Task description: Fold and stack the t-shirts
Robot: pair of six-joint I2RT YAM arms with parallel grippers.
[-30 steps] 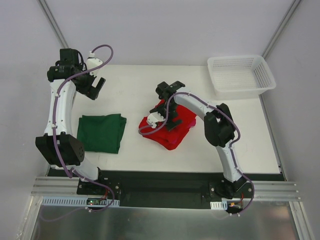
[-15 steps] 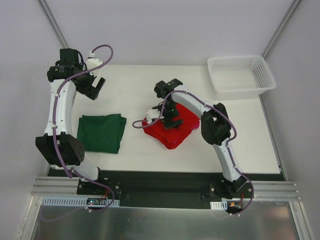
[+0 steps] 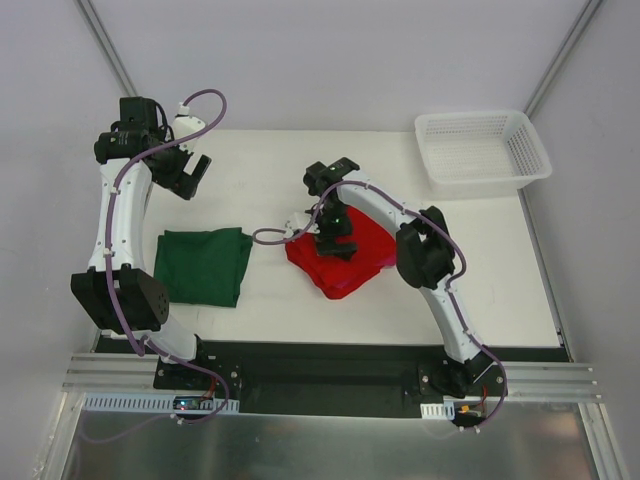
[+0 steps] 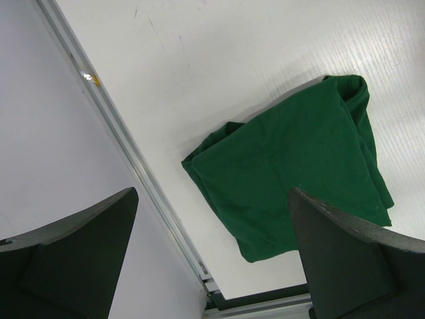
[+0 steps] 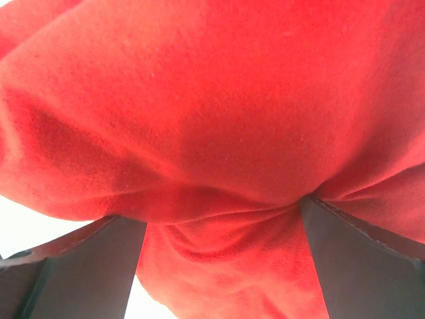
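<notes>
The dark green t-shirt (image 3: 203,265) lies folded flat on the left of the white table (image 3: 260,180), also in the left wrist view (image 4: 299,173). My left gripper (image 3: 190,172) hangs high above the table's far left corner, open and holding nothing (image 4: 212,252). The bright red t-shirt (image 3: 368,258) lies bunched in the middle. My right gripper (image 3: 335,238) is down on the red t-shirt's left part, jaws wide open. Red cloth (image 5: 219,119) fills the right wrist view and bulges between the two fingers (image 5: 80,266).
A white mesh basket (image 3: 470,117) stands at the back right corner. A metal rail (image 4: 126,146) runs along the table's left edge beside a pale wall. A loose cable (image 3: 268,237) from the right arm hangs between the two shirts.
The right gripper has slid slightly left and away across the red t-shirt, and the cloth's left edge has drawn in under it. The left arm and green t-shirt are unmoved.
</notes>
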